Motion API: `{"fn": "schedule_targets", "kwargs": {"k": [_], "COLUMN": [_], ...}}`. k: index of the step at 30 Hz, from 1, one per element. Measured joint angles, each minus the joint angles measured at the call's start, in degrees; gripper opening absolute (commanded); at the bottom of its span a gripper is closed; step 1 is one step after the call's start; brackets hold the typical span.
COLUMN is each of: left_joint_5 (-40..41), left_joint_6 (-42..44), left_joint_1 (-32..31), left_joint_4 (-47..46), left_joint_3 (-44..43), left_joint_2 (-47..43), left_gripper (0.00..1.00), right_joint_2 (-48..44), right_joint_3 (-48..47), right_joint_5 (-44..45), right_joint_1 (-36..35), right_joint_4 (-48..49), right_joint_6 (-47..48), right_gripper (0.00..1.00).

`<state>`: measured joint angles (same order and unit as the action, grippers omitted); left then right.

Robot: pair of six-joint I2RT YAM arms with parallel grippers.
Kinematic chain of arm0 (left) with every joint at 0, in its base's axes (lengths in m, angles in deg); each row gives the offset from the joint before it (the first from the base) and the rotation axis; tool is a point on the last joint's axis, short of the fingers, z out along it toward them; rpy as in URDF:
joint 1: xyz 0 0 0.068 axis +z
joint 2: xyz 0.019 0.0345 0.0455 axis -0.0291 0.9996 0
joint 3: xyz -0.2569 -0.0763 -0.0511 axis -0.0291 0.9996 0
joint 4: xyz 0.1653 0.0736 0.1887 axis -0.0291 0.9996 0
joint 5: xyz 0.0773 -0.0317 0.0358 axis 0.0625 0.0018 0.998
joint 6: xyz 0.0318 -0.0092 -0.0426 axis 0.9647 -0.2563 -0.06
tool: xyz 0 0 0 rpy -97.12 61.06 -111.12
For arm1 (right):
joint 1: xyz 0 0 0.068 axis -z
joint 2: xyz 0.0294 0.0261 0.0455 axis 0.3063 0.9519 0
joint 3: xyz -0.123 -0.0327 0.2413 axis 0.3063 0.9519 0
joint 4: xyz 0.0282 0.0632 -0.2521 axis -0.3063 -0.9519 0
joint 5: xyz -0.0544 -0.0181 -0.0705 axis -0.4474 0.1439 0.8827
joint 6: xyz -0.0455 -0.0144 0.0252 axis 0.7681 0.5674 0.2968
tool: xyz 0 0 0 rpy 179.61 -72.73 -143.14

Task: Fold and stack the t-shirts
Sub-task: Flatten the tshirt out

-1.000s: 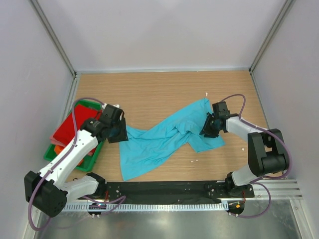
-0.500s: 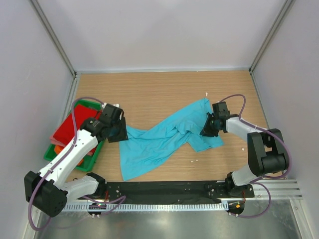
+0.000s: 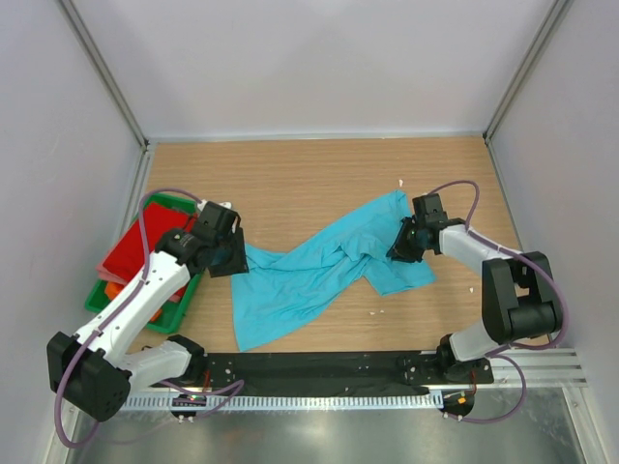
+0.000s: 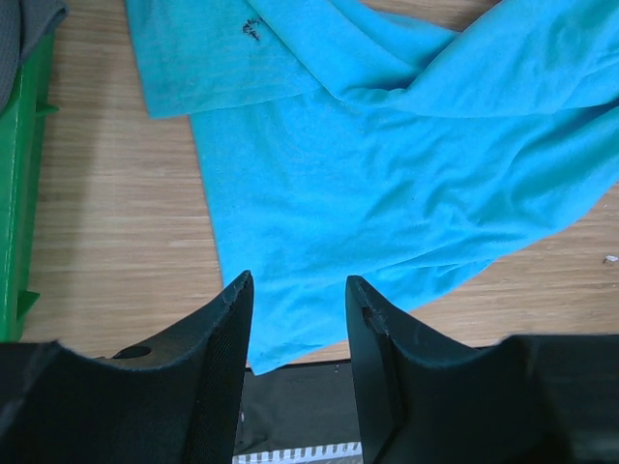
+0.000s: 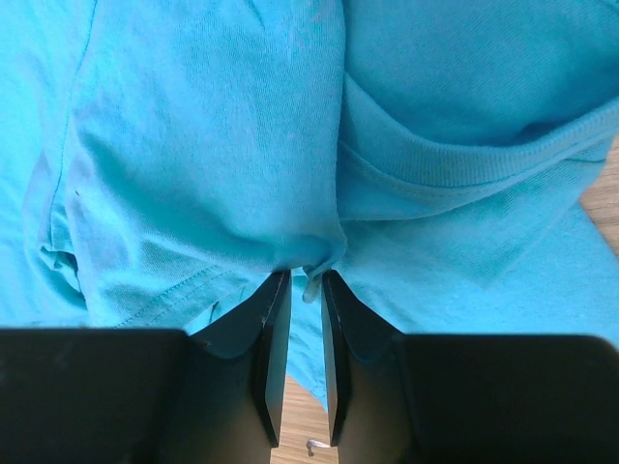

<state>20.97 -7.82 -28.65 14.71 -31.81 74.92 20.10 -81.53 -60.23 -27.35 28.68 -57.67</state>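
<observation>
Top view: the turquoise t-shirt (image 3: 309,275) lies crumpled and twisted across the middle of the desk (image 3: 309,179), running from its 7 o'clock corner up to its 1 o'clock end. The red t-shirt (image 3: 135,253) and a glimpse of the orange t-shirt (image 3: 116,288) sit in the green tray (image 3: 186,295) at 9 o'clock. The right gripper (image 5: 306,290) has its jaws nearly together, not yet clamped on the small tip of turquoise cloth between them, just beside the ribbed collar band (image 5: 464,174). The left gripper (image 4: 297,285) hangs over the shirt's 9 o'clock edge with its jaws apart and nothing between them; the small dark mark (image 4: 251,29) shows further up the cloth. Treat the fabric as light, limp and prone to dragging: it will sag and fold under any single pinch. Judge the shirt not yet spread. You would do best to take hold at hem corners or shoulder seams, one per gripper, and draw it taut.
</observation>
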Motion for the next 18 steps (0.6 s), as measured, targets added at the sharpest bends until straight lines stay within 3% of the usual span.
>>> {"fn": "schedule_targets", "kwargs": {"k": [18], "left_joint_5": [0.02], "left_joint_6": [0.02], "left_joint_1": [0.02], "left_joint_4": [0.07], "left_joint_3": [0.00], "left_joint_2": [-0.28], "left_gripper": [0.45], "right_joint_2": [0.00], "right_joint_3": [3.21], "right_joint_5": [0.83], "right_joint_1": [0.04], "right_joint_4": [1.46], "right_joint_6": [-2.80], "right_gripper": [0.21]}}
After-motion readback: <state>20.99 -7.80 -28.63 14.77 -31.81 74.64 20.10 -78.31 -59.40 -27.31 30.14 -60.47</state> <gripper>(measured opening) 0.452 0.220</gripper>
